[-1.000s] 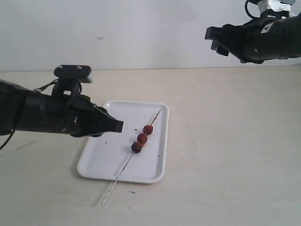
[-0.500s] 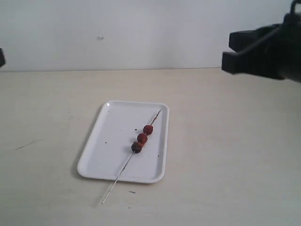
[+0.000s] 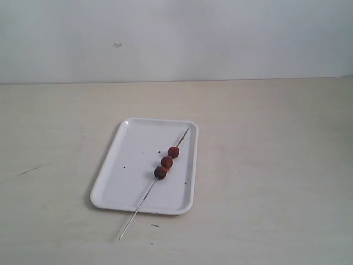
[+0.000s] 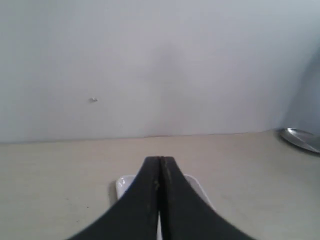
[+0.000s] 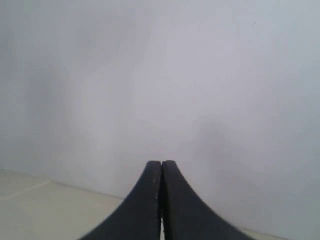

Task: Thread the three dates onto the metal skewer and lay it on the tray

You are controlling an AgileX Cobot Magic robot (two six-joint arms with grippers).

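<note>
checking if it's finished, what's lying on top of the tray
The metal skewer lies on the tray with three dates threaded on it, one end sticking out past the rim. A few dark crumbs too. The skewer's stretch inside the dates is hidden.

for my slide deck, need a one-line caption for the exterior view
Three dates threaded on the metal skewer, lying diagonally across the white tray, one end sticking out past it.

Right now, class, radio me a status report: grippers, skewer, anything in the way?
Left gripper shut, empty; right gripper shut, empty. Three dates on metal skewer, lying on tray, one end past rim. Nothing touching it.
</note>
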